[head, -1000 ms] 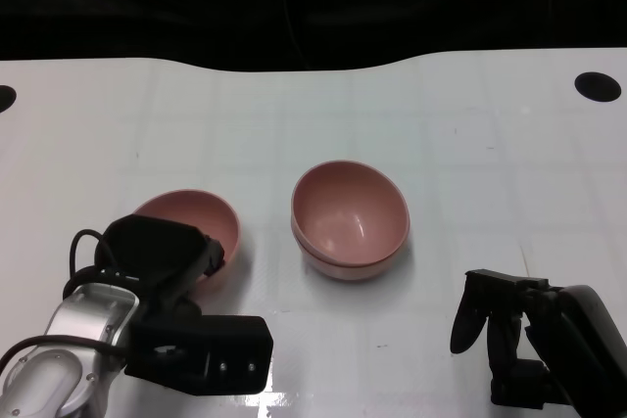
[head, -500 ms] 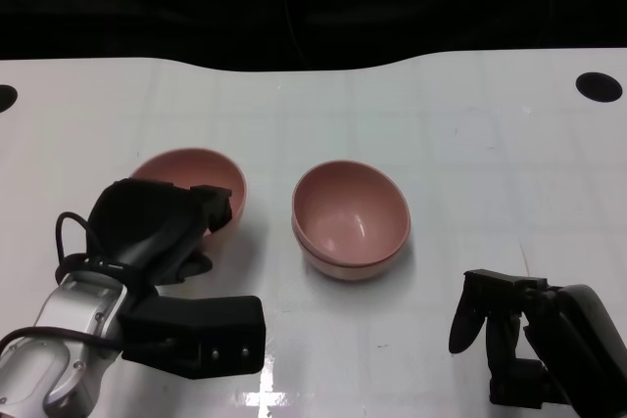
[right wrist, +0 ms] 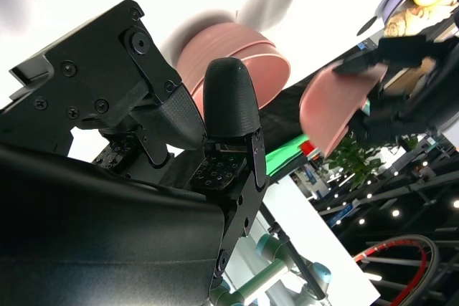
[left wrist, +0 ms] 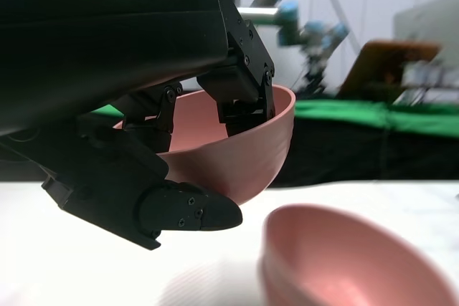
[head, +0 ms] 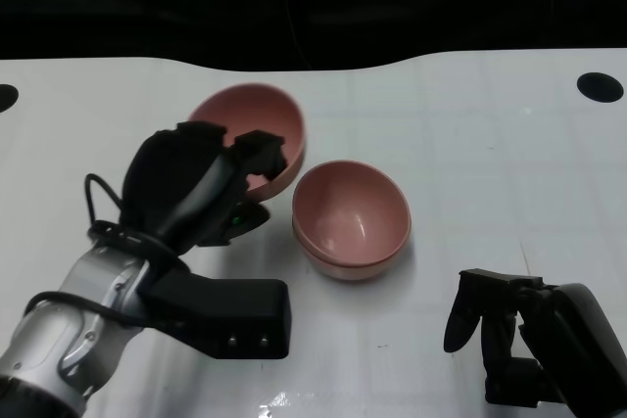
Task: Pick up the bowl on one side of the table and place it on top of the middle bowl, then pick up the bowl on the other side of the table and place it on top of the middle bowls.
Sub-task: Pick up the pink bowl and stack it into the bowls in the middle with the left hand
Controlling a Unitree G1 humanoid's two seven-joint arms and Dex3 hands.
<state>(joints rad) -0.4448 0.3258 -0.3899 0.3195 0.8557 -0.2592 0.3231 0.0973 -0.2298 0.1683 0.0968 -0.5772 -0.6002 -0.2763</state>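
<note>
Bowl [head: 257, 119] in left hand [head: 191, 193], tilted away from stacked bowls [head: 350, 219].

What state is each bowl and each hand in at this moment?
Lifted bowl: off the table, tilted, gripped at its rim.
Middle stack: two nested bowls on the table, upright.
Left hand: holds the lifted bowl.
Right hand: empty, fingers closed, low by the table.
</note>
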